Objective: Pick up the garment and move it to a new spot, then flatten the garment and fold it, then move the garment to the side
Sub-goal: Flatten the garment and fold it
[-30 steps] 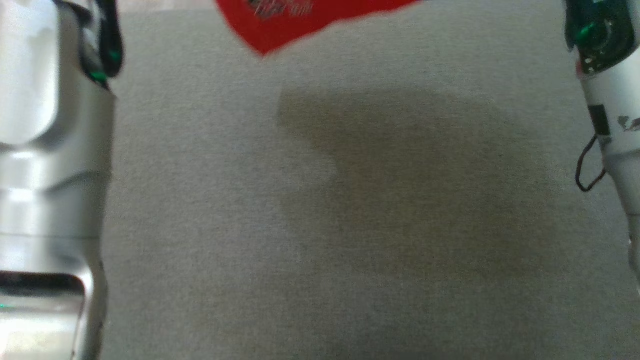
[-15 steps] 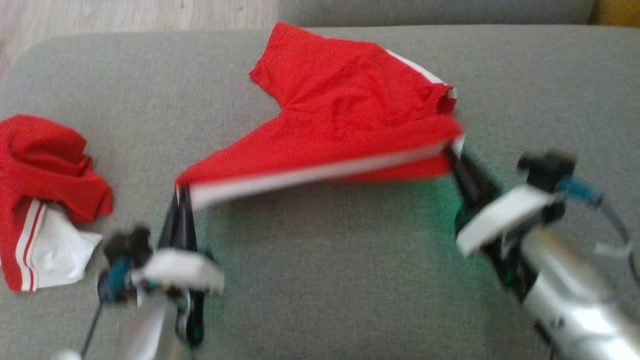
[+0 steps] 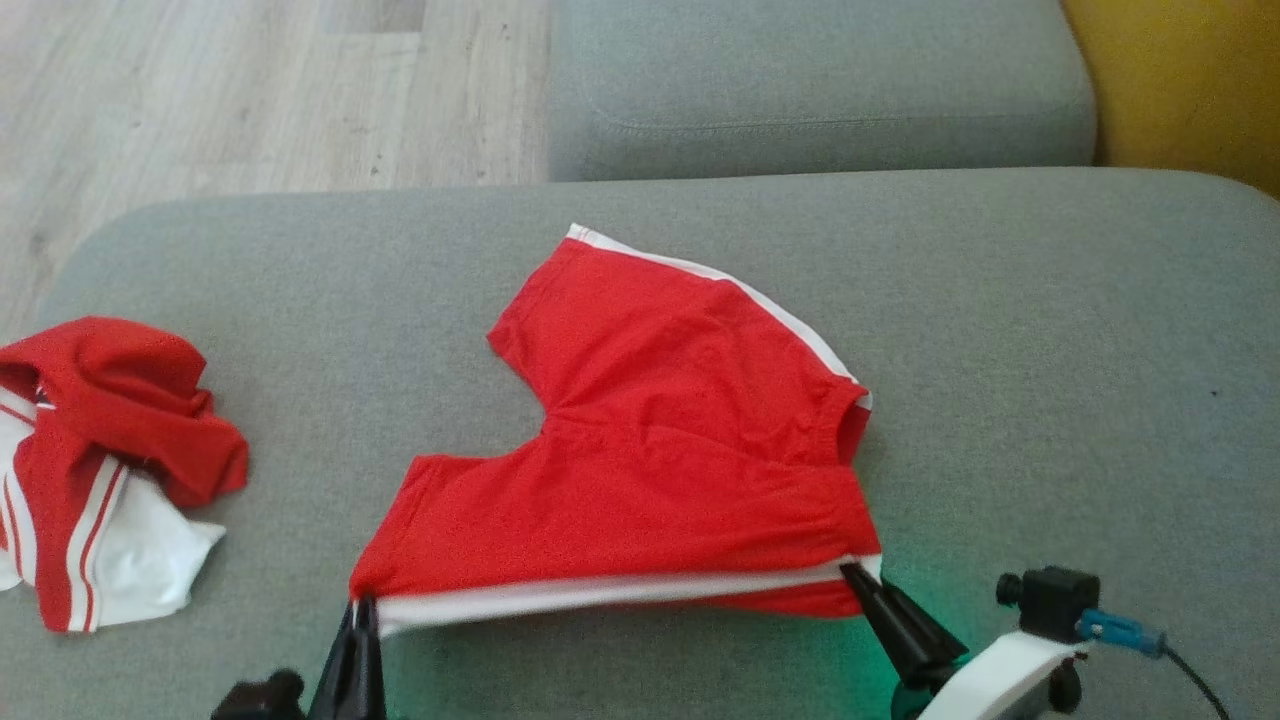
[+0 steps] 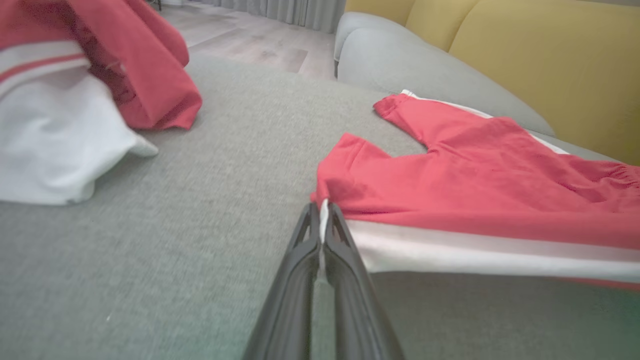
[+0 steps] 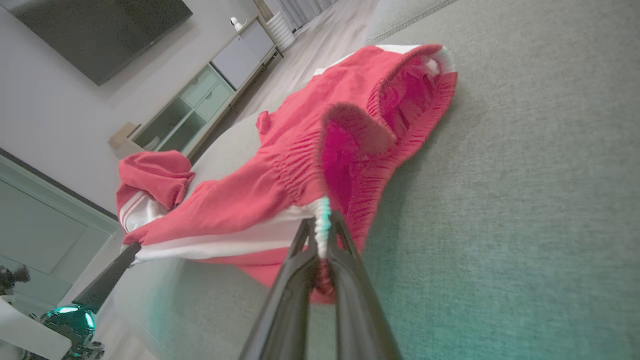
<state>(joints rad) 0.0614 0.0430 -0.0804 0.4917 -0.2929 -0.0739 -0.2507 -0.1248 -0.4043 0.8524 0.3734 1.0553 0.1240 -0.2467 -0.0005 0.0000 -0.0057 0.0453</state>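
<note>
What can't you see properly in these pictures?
- The left pincer: in the head view, the bottom edge cuts off most of it behind the fingers.
- The crumpled clothes: in the head view, the left edge cuts them, and their own folds hide what they are.
- The red shorts: their underside is hidden by their own cloth.
- The cupboard: in the right wrist view, what is on its shelves is too small and blurry to tell.
</note>
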